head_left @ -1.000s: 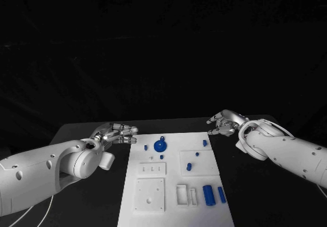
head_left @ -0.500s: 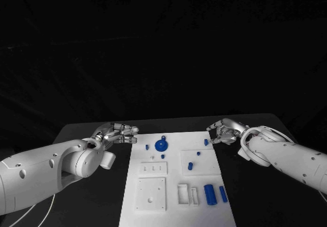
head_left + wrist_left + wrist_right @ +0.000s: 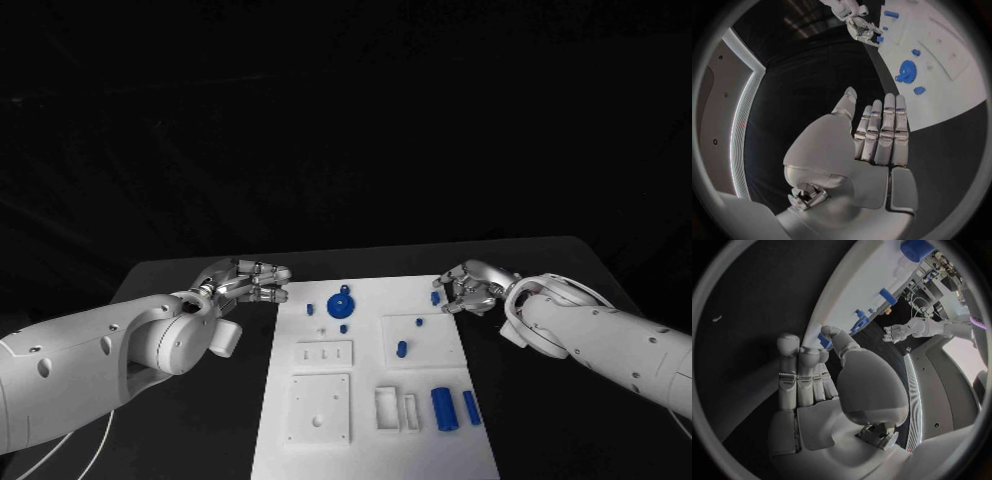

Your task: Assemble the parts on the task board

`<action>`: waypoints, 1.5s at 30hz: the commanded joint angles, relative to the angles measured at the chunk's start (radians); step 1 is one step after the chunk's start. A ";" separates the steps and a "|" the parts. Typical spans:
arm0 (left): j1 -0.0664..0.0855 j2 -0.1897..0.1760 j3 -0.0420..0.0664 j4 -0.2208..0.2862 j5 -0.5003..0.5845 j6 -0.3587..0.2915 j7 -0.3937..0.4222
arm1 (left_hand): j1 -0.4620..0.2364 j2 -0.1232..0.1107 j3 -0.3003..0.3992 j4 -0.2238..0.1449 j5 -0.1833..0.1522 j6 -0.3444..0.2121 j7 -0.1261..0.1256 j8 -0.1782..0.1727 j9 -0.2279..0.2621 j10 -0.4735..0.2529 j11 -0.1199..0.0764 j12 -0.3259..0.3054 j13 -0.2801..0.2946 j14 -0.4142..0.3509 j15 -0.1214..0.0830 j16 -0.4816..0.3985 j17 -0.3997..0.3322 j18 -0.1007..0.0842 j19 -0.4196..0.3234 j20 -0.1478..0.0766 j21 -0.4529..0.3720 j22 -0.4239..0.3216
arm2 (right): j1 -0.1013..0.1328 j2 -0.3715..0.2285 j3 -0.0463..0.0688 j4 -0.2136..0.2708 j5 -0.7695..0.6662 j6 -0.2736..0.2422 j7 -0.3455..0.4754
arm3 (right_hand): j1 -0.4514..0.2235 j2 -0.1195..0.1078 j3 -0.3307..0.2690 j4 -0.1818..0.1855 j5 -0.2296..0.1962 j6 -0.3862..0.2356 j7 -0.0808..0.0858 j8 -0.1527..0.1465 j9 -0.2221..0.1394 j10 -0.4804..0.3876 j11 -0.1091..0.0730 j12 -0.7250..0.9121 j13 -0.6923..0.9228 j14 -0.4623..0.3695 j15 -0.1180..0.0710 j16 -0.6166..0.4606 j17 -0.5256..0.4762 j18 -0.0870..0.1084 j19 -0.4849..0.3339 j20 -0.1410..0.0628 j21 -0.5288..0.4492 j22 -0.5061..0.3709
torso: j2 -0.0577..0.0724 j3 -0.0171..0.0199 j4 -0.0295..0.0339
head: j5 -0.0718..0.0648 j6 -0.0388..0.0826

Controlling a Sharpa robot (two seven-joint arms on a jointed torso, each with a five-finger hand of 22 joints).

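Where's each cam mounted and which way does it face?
Head view: on the head, looking down at the task board, both arms in frame.
Left wrist view: behind the left robot hand, facing the board's edge.
Right wrist view: behind the right robot hand, by a small blue part.
Shared: each wrist view shows the other robot hand; all show the board.

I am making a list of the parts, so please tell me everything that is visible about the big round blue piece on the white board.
The big round blue disc-shaped piece looks like matte plastic, with a small tab sticking out at its far edge. It lies flat on the far part of the white task board, between two small blue pegs, nearer the left one. Nothing touches it; the left robot hand is off the board's left edge.
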 commanded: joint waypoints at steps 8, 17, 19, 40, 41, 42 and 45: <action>0.000 0.001 0.001 0.000 0.000 0.015 0.002 | 0.006 0.007 -0.001 -0.007 0.004 -0.007 0.002 -0.001 -0.001 -0.008 0.000 0.002 0.001 -0.006 -0.002 0.004 0.000 -0.011 -0.006 0.003 0.005 -0.001 | -0.004 0.016 0.000 -0.012 -0.002 0.012 0.016 | -0.029 0.016 -0.019 0.016 -0.035 0.041 0.000 0.000 0.000 0.005 0.000 0.019 0.012 0.002 -0.001 0.015 0.011 0.019 0.032 0.005 0.017 0.060 | -0.001 -0.0042 0.0016 | 0.000 -0.002; 0.000 0.000 0.001 0.000 -0.001 0.013 -0.003 | 0.007 0.009 -0.001 -0.008 0.004 -0.007 0.002 -0.001 -0.001 -0.008 0.000 0.002 0.001 -0.006 -0.002 0.004 0.000 -0.011 -0.006 0.003 0.005 -0.001 | -0.008 0.027 0.000 -0.023 -0.011 0.001 0.015 | -0.054 0.040 -0.009 0.022 -0.102 0.169 -0.007 0.003 0.005 0.013 -0.003 0.037 0.025 0.008 -0.002 0.025 0.021 0.019 0.038 0.004 0.031 0.063 | -0.002 -0.0056 0.0027 | -0.004 -0.002; 0.000 0.000 0.001 0.000 -0.001 0.013 -0.003 | 0.007 0.009 -0.001 -0.008 0.004 -0.007 0.002 -0.001 -0.001 -0.008 0.000 0.002 0.001 -0.006 -0.002 0.004 0.000 -0.011 -0.006 0.003 0.005 -0.001 | -0.008 0.029 0.000 -0.024 -0.011 -0.002 0.015 | -0.058 0.042 -0.006 0.024 -0.107 0.178 -0.009 0.003 0.004 0.014 -0.004 0.039 0.027 0.008 -0.003 0.025 0.021 0.019 0.039 0.003 0.033 0.063 | -0.002 -0.0056 0.0019 | -0.002 -0.003; 0.000 0.000 0.001 0.000 -0.004 0.016 -0.009 | 0.007 0.009 -0.001 -0.008 0.004 -0.007 0.002 -0.001 -0.001 -0.008 0.000 0.002 0.001 -0.006 -0.002 0.004 0.000 -0.011 -0.006 0.003 0.005 -0.001 | -0.011 0.034 0.000 -0.027 -0.015 -0.053 0.008 | -0.070 0.070 0.104 0.030 -0.261 0.261 -0.031 0.003 0.006 0.025 -0.017 0.052 0.041 0.017 -0.013 0.038 0.042 0.014 0.044 -0.006 0.051 0.065 | -0.003 -0.0056 0.0007 | -0.002 -0.002; 0.000 0.000 0.001 0.000 -0.004 0.016 -0.009 | 0.009 0.009 -0.002 -0.010 0.005 -0.008 0.002 -0.001 -0.001 -0.009 0.000 0.002 0.001 -0.007 -0.002 0.004 0.000 -0.011 -0.007 0.003 0.006 -0.001 | -0.011 0.035 0.000 -0.027 -0.015 -0.061 0.008 | -0.070 0.070 0.112 0.031 -0.267 0.273 -0.034 0.004 0.007 0.026 -0.019 0.053 0.042 0.017 -0.014 0.040 0.045 0.014 0.045 -0.007 0.055 0.066 | -0.003 -0.0056 0.0007 | -0.002 -0.002; 0.000 0.000 0.001 0.000 -0.004 0.016 -0.009 | 0.009 0.009 -0.002 -0.010 0.005 -0.008 0.002 -0.001 -0.001 -0.009 0.000 0.002 0.001 -0.007 -0.002 0.004 0.000 -0.011 -0.007 0.003 0.006 -0.001 | -0.011 0.035 0.000 -0.027 -0.015 -0.066 0.008 | -0.072 0.069 0.118 0.033 -0.269 0.277 -0.035 0.003 0.007 0.028 -0.020 0.053 0.042 0.018 -0.015 0.042 0.047 0.013 0.045 -0.008 0.057 0.066 | -0.003 -0.0053 0.0009 | -0.001 -0.002; 0.000 0.000 0.001 0.000 -0.005 0.017 -0.010 | 0.010 0.010 -0.001 -0.011 0.005 -0.007 0.002 0.000 -0.001 -0.008 0.000 0.002 0.001 -0.006 -0.002 0.004 0.000 -0.011 -0.007 0.003 0.006 -0.001 | -0.011 0.035 0.000 -0.026 -0.014 -0.080 0.008 | -0.076 0.066 0.132 0.038 -0.272 0.287 -0.038 0.004 0.007 0.034 -0.022 0.056 0.046 0.021 -0.017 0.045 0.053 0.011 0.046 -0.010 0.065 0.067 | -0.003 -0.0055 0.0009 | -0.001 -0.002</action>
